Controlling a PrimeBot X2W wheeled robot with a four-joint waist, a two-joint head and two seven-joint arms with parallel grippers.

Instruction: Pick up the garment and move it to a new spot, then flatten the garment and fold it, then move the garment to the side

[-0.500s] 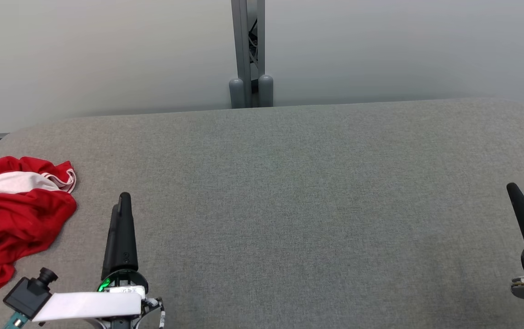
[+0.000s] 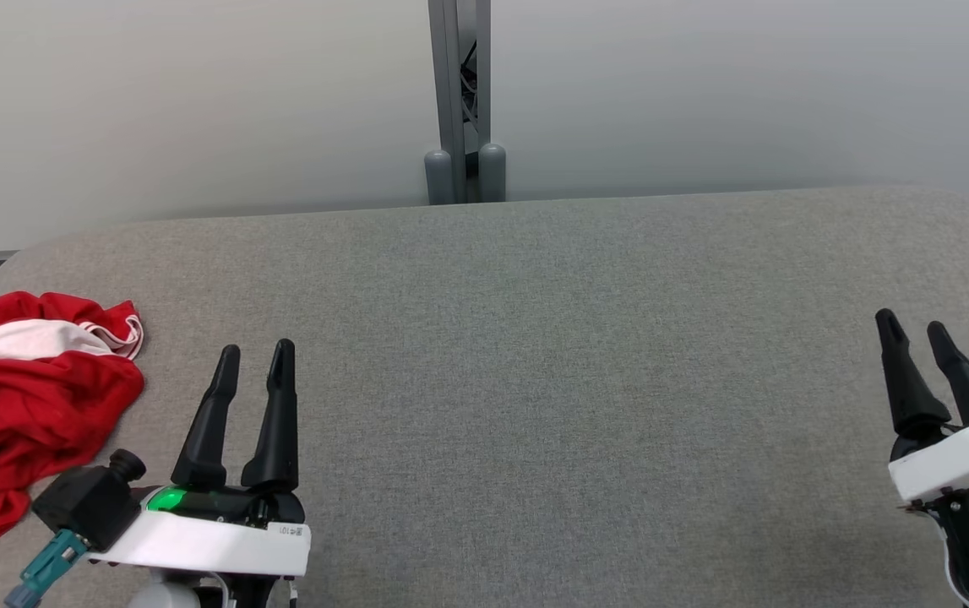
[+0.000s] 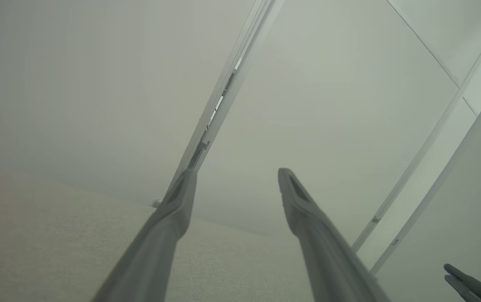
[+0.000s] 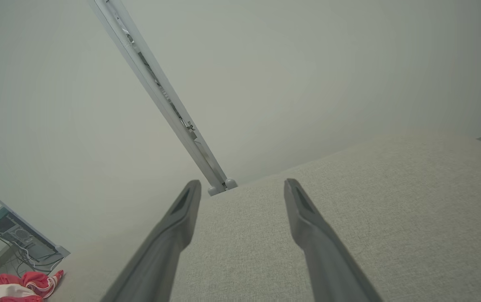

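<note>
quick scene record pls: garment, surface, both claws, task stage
garment: red and white garment, crumpled in a heap at the table's left edge, partly cut off by the head view
surface: grey fabric-covered table
left claw: left claw open, empty, above the table just right of the garment, fingers clear of it
right claw: right claw open, empty, at the table's right side, far from the garment
background: grey post behind the far edge
task stage: garment not yet picked up
</note>
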